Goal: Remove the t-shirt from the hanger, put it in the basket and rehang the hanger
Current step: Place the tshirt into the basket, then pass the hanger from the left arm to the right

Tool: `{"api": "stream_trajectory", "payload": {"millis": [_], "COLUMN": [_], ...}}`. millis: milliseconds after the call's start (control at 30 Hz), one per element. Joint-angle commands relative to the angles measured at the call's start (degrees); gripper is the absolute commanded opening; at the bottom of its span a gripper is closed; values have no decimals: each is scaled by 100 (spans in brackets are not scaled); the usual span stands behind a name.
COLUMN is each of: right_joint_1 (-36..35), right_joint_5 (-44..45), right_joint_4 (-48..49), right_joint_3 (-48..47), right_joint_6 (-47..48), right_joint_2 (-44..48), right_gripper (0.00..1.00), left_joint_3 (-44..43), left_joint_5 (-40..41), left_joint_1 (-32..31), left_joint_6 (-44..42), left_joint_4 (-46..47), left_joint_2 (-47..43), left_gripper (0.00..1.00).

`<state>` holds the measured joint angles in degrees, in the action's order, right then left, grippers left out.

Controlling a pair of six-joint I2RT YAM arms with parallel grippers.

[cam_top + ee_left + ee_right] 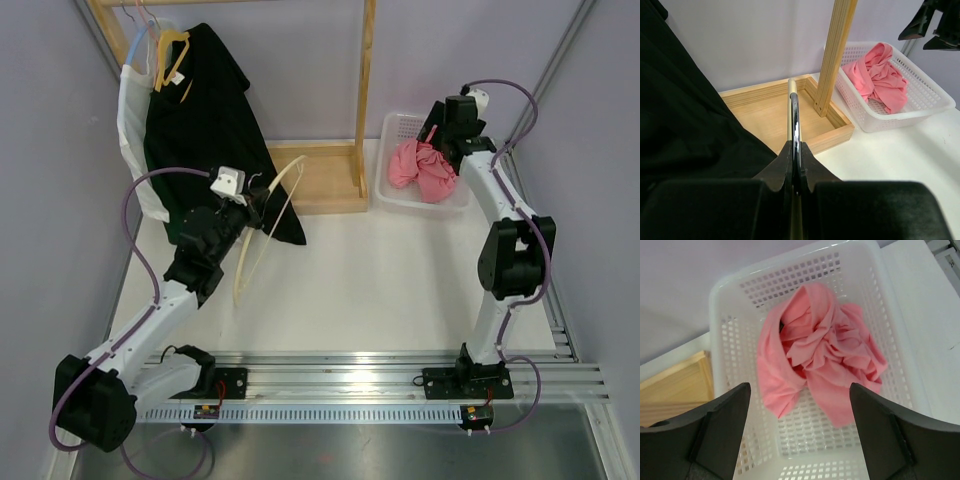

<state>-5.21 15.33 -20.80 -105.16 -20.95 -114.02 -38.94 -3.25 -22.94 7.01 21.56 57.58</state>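
Grip check: left gripper [793,150] is pinched tight on the metal hook of the hanger [794,114], jaws pressed together with only the thin wire between them. The hanger is bare wood with no cloth on it, and from above it slants down toward the table [380,290], just beside the hem of a black shirt [205,130]. Right gripper [799,400] is spread wide, nothing between the fingers, and hovers over the basket [725,340]. T-shirt [820,360] is pink and crumpled in a heap inside the basket, clear of the fingers and well apart from the hanger. The basket sits on the table at the far right, just beside the rack base [775,112]. Rack post [837,50] stands upright at the base's near-right corner. The black shirt hangs at the rack's left end on a yellow hanger [170,55], with a white garment [130,140] behind it toward the wall.
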Motion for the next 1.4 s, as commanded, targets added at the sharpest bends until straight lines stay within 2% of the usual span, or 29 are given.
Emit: {"api": "stream_trajectory", "payload": {"millis": [0,133,433,567,667,767,867,933,1033,1233,1367], "right_joint_1": [-357,-402,-428,-463,-498,-524,-577,-595,-595,-682,-1200], "right_joint_5": [-66,-179,-513,-1179,-1593,-2024,-2070,-2104,-2655,-4132,-4319], "right_joint_4": [796,1278,1376,1622,1921,2218,2361,2343,2483,3142,3958], "right_joint_3": [811,1551,1841,2183,2483,2667,2756,2747,2808,2887,3230], "right_joint_6": [258,249,249,425,382,276,267,276,258,-278,546], "right_joint_2": [985,1478,1803,2155,2480,2665,2753,2762,2780,2744,2867], "right_gripper": [88,88,88,88,88,88,88,88,87,86,87], "left_joint_3": [-430,-790,-2688,-3417,-3919,-4393,-4999,-5341,-5493,-4861,-4886], "left_joint_5": [-220,-405,-344,-404,-440,-142,122,-9,-79,-229,-422], "left_joint_1": [-26,-26,-27,-26,-26,-26,-18,9,35,61,53], "left_joint_6": [-85,-147,-454,-656,-613,-499,-551,-586,-534,-112,-85], "left_joint_4": [95,-292,-1505,-1917,-2068,-2138,-2295,-2349,-2402,-1814,-2295], "left_joint_2": [34,200,1026,1404,1685,2010,2405,2599,2776,2381,2240], "left_gripper": [0,0,0,0,0,0,0,0,0,0,0]}}
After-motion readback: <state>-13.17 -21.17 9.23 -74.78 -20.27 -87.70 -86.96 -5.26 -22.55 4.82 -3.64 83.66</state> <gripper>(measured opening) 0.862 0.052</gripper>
